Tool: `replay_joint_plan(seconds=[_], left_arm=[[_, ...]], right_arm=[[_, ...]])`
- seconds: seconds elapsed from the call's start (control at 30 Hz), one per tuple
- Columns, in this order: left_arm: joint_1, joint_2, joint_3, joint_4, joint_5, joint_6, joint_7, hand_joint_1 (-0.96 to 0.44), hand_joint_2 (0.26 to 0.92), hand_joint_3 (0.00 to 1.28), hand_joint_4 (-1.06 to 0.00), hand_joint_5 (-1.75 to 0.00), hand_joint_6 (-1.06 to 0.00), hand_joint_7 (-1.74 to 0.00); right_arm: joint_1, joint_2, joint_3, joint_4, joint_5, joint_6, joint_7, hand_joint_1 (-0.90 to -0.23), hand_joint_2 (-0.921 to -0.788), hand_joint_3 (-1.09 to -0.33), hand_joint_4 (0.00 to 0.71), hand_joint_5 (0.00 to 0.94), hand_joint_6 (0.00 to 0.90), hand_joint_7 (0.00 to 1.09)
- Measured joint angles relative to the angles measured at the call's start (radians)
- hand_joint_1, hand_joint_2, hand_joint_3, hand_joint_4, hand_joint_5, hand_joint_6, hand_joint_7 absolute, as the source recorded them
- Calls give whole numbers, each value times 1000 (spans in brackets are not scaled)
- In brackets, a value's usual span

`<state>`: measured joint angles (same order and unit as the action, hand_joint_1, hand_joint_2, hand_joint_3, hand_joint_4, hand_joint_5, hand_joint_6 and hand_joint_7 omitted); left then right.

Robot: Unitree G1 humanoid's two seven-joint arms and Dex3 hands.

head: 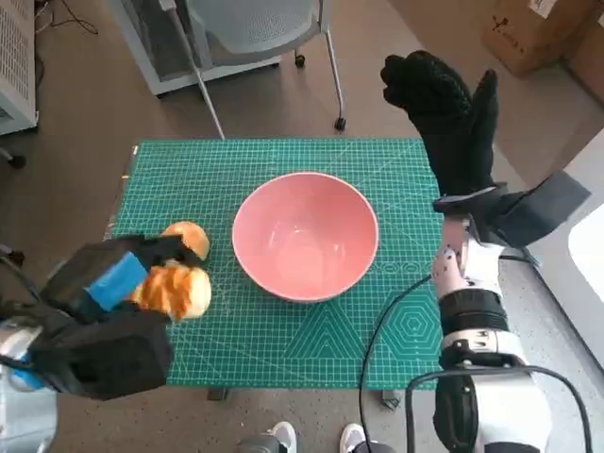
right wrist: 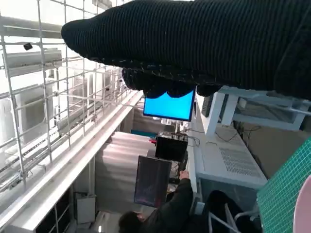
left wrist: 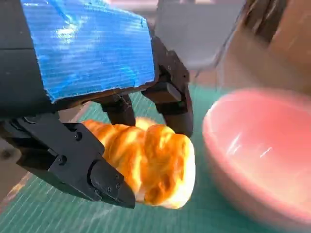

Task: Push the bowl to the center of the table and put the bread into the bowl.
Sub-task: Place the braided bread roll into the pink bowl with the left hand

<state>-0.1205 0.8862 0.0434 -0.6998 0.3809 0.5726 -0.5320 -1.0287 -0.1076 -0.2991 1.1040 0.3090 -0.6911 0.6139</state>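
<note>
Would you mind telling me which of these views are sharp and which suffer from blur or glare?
Head view: evenly lit and sharp, the pink bowl and green mat crisp. Left wrist view: the bread held by the left hand is fairly sharp, but the bowl beside it is soft, with pale glints on its inside. Right wrist view: bright, washed-out background behind the dark right hand.

Small table under a green cutting mat

The table (head: 127,184) was covered edge to edge by a green gridded cutting mat (head: 283,330). A pink bowl (head: 305,236) stood on the mat near the middle. Near the mat's left edge, well apart from the bowl, was the golden-brown bread (head: 179,278); it was held in the left hand, lifted off the mat.
</note>
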Motion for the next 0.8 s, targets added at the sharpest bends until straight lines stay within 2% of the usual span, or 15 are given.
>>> replay_joint_plan(seconds=[0.2, 0.3, 0.4, 0.53, 0.6, 0.8], left_arm=[[-124, -46, 11, 10, -4, -81, 36, 4, 836, 85, -814, -1146, -848, -819], [-197, -81, 3, 48, -4, -166, 79, 3, 844, 73, -793, -1063, -850, -921], [-263, -117, -22, 118, -3, -282, 132, 2, 852, 58, -788, -986, -853, -995], [-324, -161, -61, 225, -1, -450, 202, 1, 845, 20, -841, -908, -920, -928], [-347, -179, -82, 287, 2, -532, 233, 1, 845, 13, -841, -908, -939, -903], [-424, -216, -152, 519, 39, -777, 332, 0, 875, 9, -744, -1016, -913, -928]], right_arm=[[0, 0, 2, 8, 0, 0, 1, -586, -921, -539, 379, 4, 548, 13], [0, 2, 3, 11, -1, 0, 1, -586, -921, -539, 381, 4, 543, 10], [0, 2, 5, 11, -1, -1, 1, -586, -921, -539, 384, 5, 539, 7], [0, 2, 7, 11, -1, -4, 1, -574, -921, -551, 388, 6, 530, 2], [0, 2, 7, 11, -1, -7, 1, -566, -921, -565, 389, 6, 525, 1], [0, -3, 6, 10, -1, -19, 1, -548, -921, -610, 379, 1, 507, 0]])
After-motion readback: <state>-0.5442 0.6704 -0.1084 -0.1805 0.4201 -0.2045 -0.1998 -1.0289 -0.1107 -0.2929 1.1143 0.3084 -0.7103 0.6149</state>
